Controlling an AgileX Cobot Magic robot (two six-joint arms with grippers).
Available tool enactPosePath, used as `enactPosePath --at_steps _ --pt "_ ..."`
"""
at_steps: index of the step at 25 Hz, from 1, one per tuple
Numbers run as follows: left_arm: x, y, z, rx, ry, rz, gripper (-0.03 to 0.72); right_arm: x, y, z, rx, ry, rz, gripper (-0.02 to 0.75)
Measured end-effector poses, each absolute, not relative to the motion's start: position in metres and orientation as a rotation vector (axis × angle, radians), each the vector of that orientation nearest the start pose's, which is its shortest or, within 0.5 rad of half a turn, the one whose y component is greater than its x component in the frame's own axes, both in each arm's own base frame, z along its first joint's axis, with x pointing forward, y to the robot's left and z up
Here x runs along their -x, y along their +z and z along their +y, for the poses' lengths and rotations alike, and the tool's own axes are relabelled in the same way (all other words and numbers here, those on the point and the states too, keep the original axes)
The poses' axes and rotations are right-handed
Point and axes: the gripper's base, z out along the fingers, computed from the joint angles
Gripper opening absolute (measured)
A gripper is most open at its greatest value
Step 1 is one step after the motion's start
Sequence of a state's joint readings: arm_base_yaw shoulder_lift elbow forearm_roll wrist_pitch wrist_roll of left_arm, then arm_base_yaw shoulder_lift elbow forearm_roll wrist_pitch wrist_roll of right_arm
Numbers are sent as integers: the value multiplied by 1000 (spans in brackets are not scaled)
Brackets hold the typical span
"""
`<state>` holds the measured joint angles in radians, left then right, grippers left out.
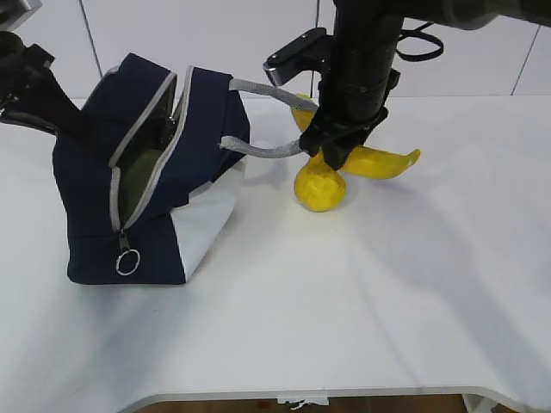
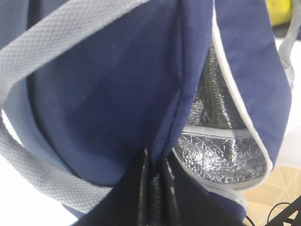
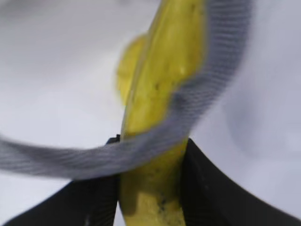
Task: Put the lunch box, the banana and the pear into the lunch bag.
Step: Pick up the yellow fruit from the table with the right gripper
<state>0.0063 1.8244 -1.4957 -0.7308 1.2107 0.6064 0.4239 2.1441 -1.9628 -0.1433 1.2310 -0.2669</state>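
My right pincer grips the banana above the table, hiding its middle, with a grey handle draped across. My left pincer pinches the bag wall, zipper open. The pear sits on the table.

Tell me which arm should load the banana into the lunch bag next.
Right. Its tool is shut on the banana, while the left tool pinches the lunch bag fabric, holding it open.

Navy lunch bag, yellow banana, yellow pear
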Motion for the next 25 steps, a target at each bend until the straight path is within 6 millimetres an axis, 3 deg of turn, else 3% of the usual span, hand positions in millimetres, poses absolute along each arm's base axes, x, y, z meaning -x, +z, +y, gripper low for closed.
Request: enactPosePath --at_steps 4,12,15,20,25 --pt "-373 279 -55 -500 -884 2640 12 -427 253 169 961 -302 2692 286" --pt "-373 279 -54 -502 -879 2642 12 -420 280 166 884 -292 2650 286" --pt "-373 279 -54 -502 -879 2642 12 -414 299 173 827 -123 2639 286" --pt "-373 279 -54 -502 -879 2642 12 -402 332 198 753 337 2590 286" --pt "-374 280 -56 -485 -913 2626 12 -391 347 219 709 739 2549 286"
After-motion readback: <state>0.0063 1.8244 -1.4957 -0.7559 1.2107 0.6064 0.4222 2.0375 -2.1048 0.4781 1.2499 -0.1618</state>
